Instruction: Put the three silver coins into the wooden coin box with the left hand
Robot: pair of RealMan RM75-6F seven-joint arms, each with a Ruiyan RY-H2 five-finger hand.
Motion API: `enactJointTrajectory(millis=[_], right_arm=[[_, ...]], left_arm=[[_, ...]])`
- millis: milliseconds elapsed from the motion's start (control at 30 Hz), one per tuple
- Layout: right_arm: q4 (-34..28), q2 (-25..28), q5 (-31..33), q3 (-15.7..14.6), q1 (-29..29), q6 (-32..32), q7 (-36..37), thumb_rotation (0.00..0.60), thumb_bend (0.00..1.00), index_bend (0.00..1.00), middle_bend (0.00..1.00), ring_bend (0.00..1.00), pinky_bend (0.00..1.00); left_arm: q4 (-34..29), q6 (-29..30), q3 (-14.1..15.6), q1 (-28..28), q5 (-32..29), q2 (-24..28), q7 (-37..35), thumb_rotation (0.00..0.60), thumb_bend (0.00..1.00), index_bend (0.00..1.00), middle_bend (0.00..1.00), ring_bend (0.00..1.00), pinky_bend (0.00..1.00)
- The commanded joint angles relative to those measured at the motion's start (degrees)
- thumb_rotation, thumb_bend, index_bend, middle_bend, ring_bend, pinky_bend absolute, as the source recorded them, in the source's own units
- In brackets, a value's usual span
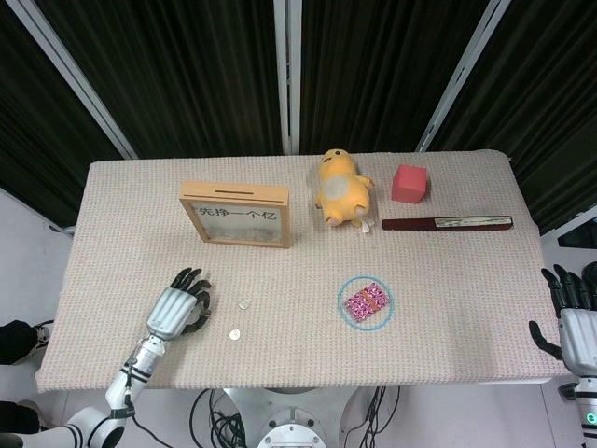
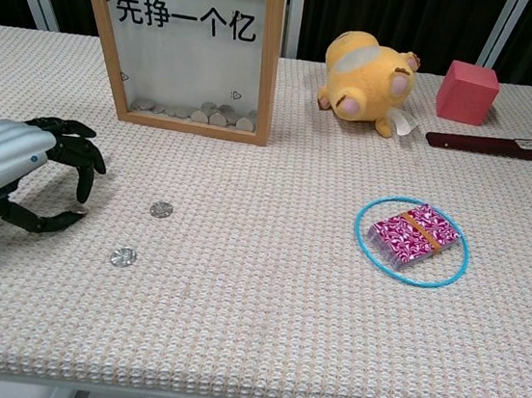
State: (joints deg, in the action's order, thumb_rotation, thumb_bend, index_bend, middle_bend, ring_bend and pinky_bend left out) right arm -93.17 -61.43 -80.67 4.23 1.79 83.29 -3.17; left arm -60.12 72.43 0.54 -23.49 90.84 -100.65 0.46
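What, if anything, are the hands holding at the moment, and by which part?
The left hand appears to pinch a coin by its edge between thumb and fingertip, though it is tiny. The right hand holds nothing.

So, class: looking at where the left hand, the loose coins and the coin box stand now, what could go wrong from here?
1. The left hand seems to pinch something small between its fingertips; whether it is a coin is unclear. A thin pinch might slip in transit.
2. Two silver coins lie flat on the woven cloth, so they may prove hard to lift.
3. The wooden coin box has a narrow top slot; a tilted coin could miss.
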Motion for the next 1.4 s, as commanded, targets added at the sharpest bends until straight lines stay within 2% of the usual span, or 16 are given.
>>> enactJointTrajectory(millis=[33, 433, 633, 733, 1033, 1167, 1267, 1400], right_arm=[[0.0, 0.0, 0.1, 0.0, 0.0, 0.0, 0.0, 0.6, 0.3, 0.0, 0.0, 0.0, 0.0], [0.1, 0.0, 0.4, 0.1, 0.1, -0.2, 0.0, 0.6, 0.3, 0.0, 0.0, 0.0, 0.0], [0.3, -0.1, 0.5, 0.2, 0.1, -0.3, 0.3, 0.6, 0.3, 0.0, 0.0, 0.0, 0.0], [0.3, 0.0, 0.5, 0.3, 0.1, -0.2, 0.4, 0.6, 0.3, 0.0, 0.0, 0.0, 0.0], [-0.3, 0.6, 0.4, 0.9, 0.0, 0.9, 0.6, 0.6, 0.3, 0.0, 0.0, 0.0, 0.0], [-0.5, 0.5, 0.0, 1.0, 0.1, 1.2, 0.5, 0.6, 0.3, 0.0, 0.0, 0.0, 0.0], [-0.6, 0.4, -0.1, 1.1, 0.1, 1.5, 0.5, 0.6, 0.3, 0.0, 0.0, 0.0, 0.0], [-0.8, 0.6, -0.4, 1.3, 0.0, 2.1, 0.8, 0.6, 0.3, 0.0, 0.0, 0.0, 0.0]], left_arm=[[-0.7, -0.7, -0.1, 0.0, -0.6, 0.4, 0.8, 0.6, 0.37, 0.56, 0.28, 0.09, 0.12], [-3.1, -0.7, -0.5, -0.2, -1.1, 1.1, 0.0, 0.6, 0.38, 0.62, 0.29, 0.09, 0.12], [-6.3, -0.7, -1.2, -0.5, -1.7, 2.7, -1.7, 0.6, 0.44, 0.65, 0.3, 0.09, 0.13], [-9.9, -0.8, -1.8, -0.7, -2.0, 4.9, -2.1, 0.6, 0.45, 0.65, 0.3, 0.09, 0.13], [-32.8, 0.9, -6.1, -2.5, -1.4, 20.4, 4.0, 0.6, 0.45, 0.67, 0.32, 0.09, 0.14], [-43.7, -0.6, -10.1, -4.4, -3.3, 29.0, 9.3, 0.6, 0.45, 0.67, 0.32, 0.09, 0.14], [-48.1, -3.1, -13.8, -6.7, -6.7, 33.9, 11.6, 0.6, 0.45, 0.67, 0.32, 0.09, 0.14], [-48.4, -8.8, -19.4, -11.5, -13.2, 38.5, 12.5, 0.6, 0.45, 0.67, 0.32, 0.09, 0.14]])
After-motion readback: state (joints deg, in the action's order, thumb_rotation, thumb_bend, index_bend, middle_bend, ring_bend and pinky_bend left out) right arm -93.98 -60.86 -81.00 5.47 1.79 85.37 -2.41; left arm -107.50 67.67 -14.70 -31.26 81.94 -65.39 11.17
